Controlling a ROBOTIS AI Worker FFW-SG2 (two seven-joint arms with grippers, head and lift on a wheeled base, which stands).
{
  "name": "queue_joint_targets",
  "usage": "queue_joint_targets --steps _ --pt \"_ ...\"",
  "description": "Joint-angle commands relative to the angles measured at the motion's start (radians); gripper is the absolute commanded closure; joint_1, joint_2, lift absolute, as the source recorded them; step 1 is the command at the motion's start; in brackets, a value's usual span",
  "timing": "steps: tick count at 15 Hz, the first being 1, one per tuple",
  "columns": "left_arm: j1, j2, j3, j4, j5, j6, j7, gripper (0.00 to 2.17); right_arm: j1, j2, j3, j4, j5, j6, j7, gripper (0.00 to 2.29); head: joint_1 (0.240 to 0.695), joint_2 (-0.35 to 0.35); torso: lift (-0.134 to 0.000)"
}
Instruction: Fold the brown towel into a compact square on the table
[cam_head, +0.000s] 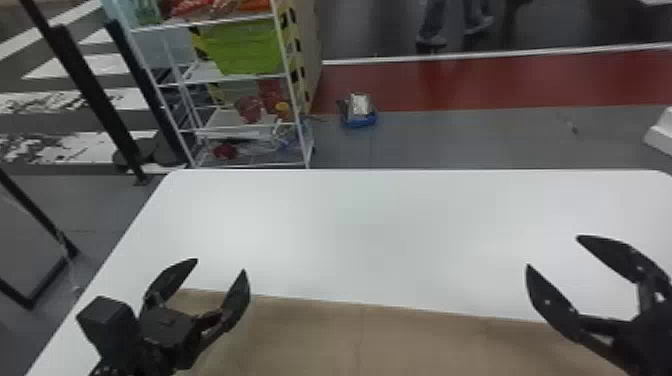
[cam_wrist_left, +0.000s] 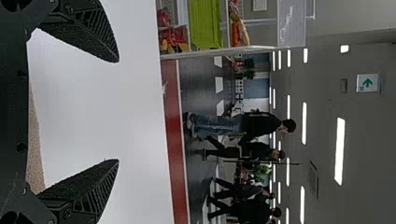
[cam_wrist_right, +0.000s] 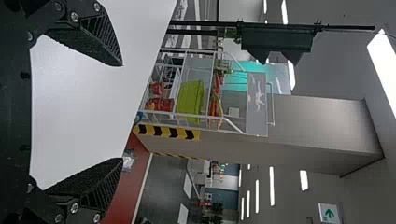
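One towel (cam_head: 360, 340) is laid along the bottom of the head view. Near its far edge, jaws are held wide apart on the left gripper (cam_head: 220, 265), lower left, and the right gripper (cam_head: 552, 252), lower right. Beyond, the table (cam_head: 375, 225) is seen mid-frame; a shelf (cam_head: 202, 74) is placed upper left.

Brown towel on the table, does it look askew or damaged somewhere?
Slightly askew: the far edge of the brown towel slants against that of the white table. No damage stands out on the towel's visible part.
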Motion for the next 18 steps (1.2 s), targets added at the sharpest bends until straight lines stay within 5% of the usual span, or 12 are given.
queue_joint_targets --steps 1,14,18 --pt "0.001 -0.003 0.0 0.0 0.0 0.0 0.0 0.12 0.0 0.001 0.0 0.001 -0.007 0.0 0.002 0.18 0.695 0.172 -0.124" --pt "0.013 -0.003 0.003 -0.005 0.001 -0.006 -0.002 0.12 0.004 0.001 -0.003 -0.001 -0.017 -0.003 0.008 0.18 0.695 0.17 -0.124" --pt "0.029 -0.003 0.083 -0.006 0.012 0.006 -0.035 0.13 0.004 0.001 -0.006 -0.001 -0.018 -0.003 0.012 0.18 0.695 0.184 -0.124"
